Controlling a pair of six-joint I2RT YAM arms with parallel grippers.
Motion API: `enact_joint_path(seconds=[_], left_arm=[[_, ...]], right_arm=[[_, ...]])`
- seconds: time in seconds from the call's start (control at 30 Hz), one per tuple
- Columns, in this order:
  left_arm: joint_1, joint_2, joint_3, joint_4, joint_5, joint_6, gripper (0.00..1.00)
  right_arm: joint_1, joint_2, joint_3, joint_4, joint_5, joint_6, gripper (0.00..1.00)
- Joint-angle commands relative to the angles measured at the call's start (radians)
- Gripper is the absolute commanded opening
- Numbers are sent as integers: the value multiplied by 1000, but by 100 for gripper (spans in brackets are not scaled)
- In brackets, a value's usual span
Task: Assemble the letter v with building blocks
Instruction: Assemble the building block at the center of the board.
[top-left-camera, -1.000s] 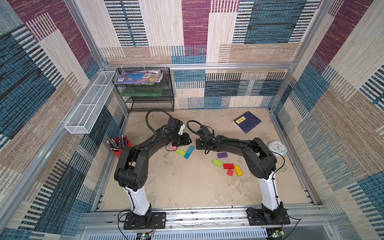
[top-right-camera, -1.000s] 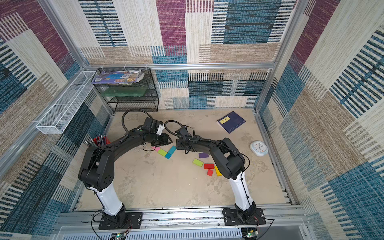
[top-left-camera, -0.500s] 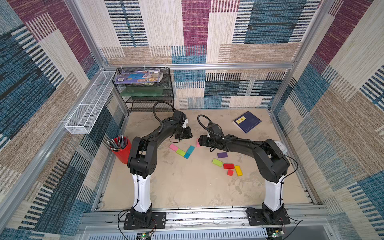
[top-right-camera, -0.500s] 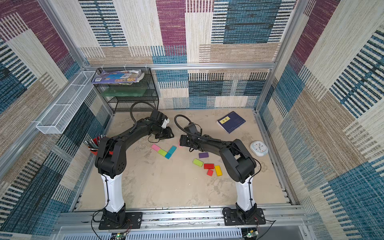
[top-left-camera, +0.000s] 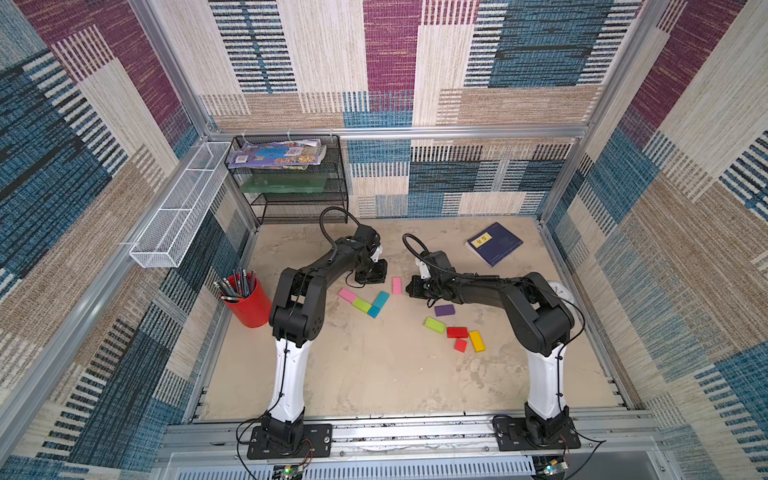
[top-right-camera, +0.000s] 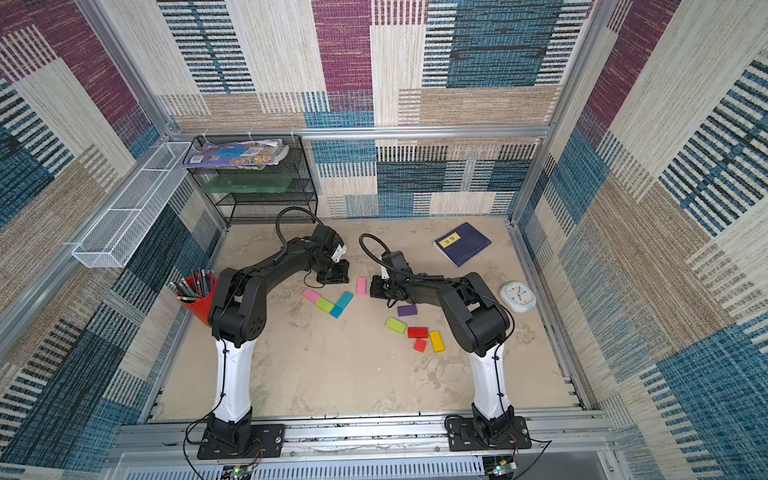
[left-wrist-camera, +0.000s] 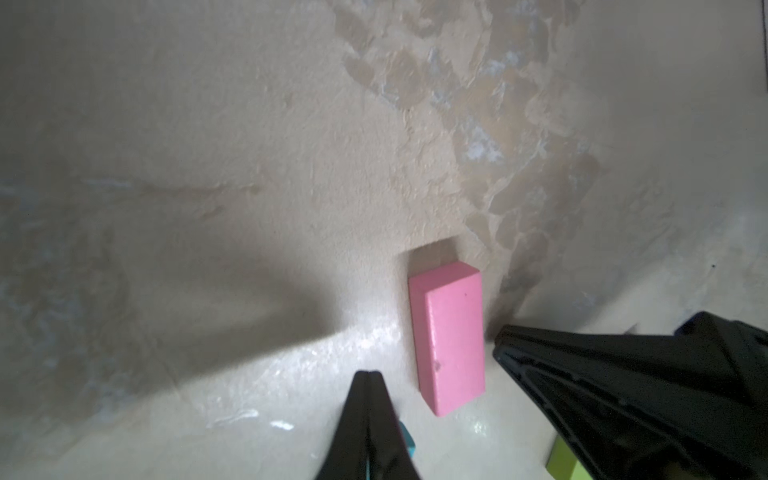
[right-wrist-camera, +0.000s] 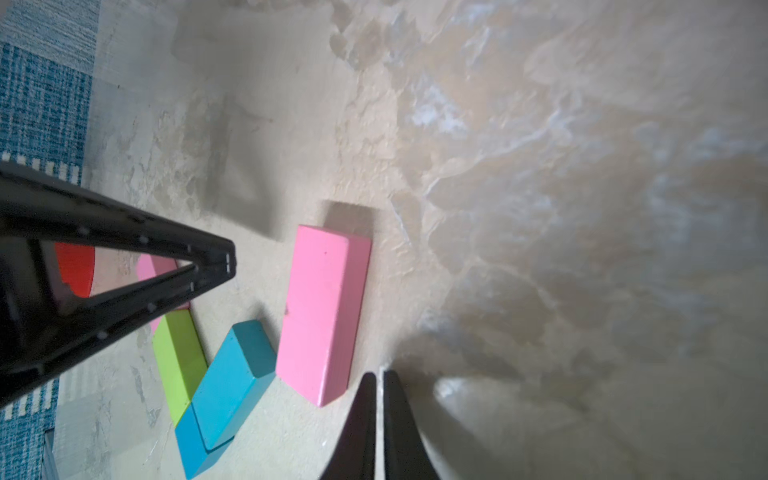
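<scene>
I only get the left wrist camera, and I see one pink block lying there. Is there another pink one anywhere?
Observer: Yes, a second pink block sits end to end with a lime green block.
Operator: Any red ones?
Observer: A red block lies beside a yellow block.
Operator: Anything that isn't a block?
Observer: A dark blue book lies flat, yellow label on its cover.

Smooth, matt pink block (right-wrist-camera: 324, 311) on rough, mottled beige table (right-wrist-camera: 540, 208); black metal mesh rack (top-left-camera: 303, 215).
</scene>
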Motion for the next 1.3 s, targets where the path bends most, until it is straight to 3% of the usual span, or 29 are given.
enact_joint_path(seconds=[0.0, 0.37, 1.27], left_arm=[[-1, 32, 45, -60, 6, 52, 7], [-10, 107, 126, -94, 9, 60, 7], [-13, 93, 68, -100, 32, 87, 4]], right_arm=[[-1, 25, 18, 41, -46, -18, 11], [10, 67, 50, 36, -76, -17, 11], [35, 93, 34, 47, -65, 13, 11]])
